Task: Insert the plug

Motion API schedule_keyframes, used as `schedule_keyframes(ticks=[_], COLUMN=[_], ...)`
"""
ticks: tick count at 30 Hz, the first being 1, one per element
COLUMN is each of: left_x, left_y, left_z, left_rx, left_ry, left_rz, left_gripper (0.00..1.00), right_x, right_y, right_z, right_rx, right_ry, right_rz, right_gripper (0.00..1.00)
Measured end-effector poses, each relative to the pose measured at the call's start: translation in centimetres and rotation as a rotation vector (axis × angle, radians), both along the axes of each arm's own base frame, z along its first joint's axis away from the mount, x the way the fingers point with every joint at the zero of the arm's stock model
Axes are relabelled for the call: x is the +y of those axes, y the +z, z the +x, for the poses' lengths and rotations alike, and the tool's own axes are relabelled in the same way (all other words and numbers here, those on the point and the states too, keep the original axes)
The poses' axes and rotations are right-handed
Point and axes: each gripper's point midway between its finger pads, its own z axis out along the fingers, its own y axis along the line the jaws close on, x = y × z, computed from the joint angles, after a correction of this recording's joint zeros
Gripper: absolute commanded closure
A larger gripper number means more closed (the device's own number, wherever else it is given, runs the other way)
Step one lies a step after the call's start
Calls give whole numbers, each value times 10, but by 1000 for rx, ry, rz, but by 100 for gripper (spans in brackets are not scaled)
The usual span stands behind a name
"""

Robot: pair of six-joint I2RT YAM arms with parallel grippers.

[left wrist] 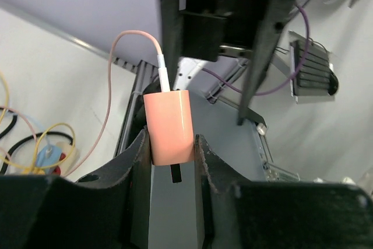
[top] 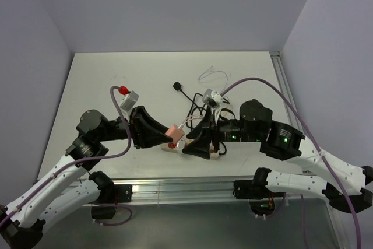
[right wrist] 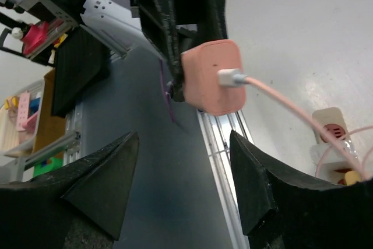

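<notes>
Plug [left wrist: 169, 126]: pink, block-shaped charger type, with a pink cable [left wrist: 111, 86] leaving its upper face through a white connector. One dark prong shows under the body in the left wrist view.

Location: clamped in the left gripper [left wrist: 171, 144] near the middle of the table's [top: 116, 74] near edge. In the top view it appears at the left end of a white power strip [top: 169, 148]. It does not touch the strip.

Left gripper: fingers narrowed onto the two side faces of the plug, holding it upright between the pads.

Right gripper [right wrist: 183, 144]: fingers spread apart with nothing between them. It faces the plug from the other side, close but not touching.

Power strip: lies flat on the table beneath both grippers. A round red part shows on its top in the right wrist view.

Other items: loose black and white cables [top: 195, 106] behind the strip.
</notes>
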Motion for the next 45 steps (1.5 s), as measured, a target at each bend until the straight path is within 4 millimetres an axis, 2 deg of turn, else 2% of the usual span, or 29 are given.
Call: schedule_keyframes(ticks=[7, 15, 18, 20, 22, 24, 25, 26, 27, 29, 30, 32, 35, 37, 39, 42, 45], left_x=[8, 11, 11, 11, 11, 11, 11, 12, 12, 13, 13, 13, 22, 38, 56, 82, 102], left_y=[14, 14, 13, 13, 13, 12, 11, 12, 12, 11, 10, 7, 3, -6, -15, -23, -19], left_z=[-20, -28, -28, -29, -29, -32, -32, -33, -33, -31, -26, -13, 20, 44, 58, 63, 61], left_rx=[-73, -91, -91, -92, -93, -91, -90, -91, -95, -106, -95, -55, 31, 111, 165, 207, 209], left_ry=[-64, -96, -100, -103, -108, -121, -125, -127, -125, -102, -71, 18, 246, 437, 576, 719, 798], left_rz=[-47, -54, -54, -53, -52, -47, -46, -47, -48, -40, -25, 11, 75, 121, 151, 151, 103], left_gripper=[100, 100, 100, 100, 100, 100, 100, 98, 65, 31, 8, 1, 1, 0, 0, 2, 4], right_x=[17, 26, 31, 36, 42, 46, 47, 47, 47, 49, 50, 54, 55, 54, 54, 62, 75], right_y=[-3, 19, 22, 22, 21, 20, 21, 21, 22, 22, 22, 18, 7, 0, -9, -14, -17], right_z=[2, 5, 5, 5, 6, 5, 4, 3, 3, 4, 9, 20, 44, 62, 84, 133, 189], right_rx=[38, 8, 9, 11, 17, 23, 20, 18, 11, 2, -12, -43, -95, -137, -191, -274, -370], right_ry=[30, 42, 65, 81, 95, 123, 130, 138, 146, 151, 138, 103, 16, -46, -109, -208, -295], right_rz=[-13, 57, 63, 59, 50, 42, 40, 38, 35, 25, 20, 2, -47, -82, -128, -210, -294], right_gripper=[32, 35, 40, 53, 59, 68, 98, 100, 100, 100, 100, 100, 100, 100, 100, 100, 100])
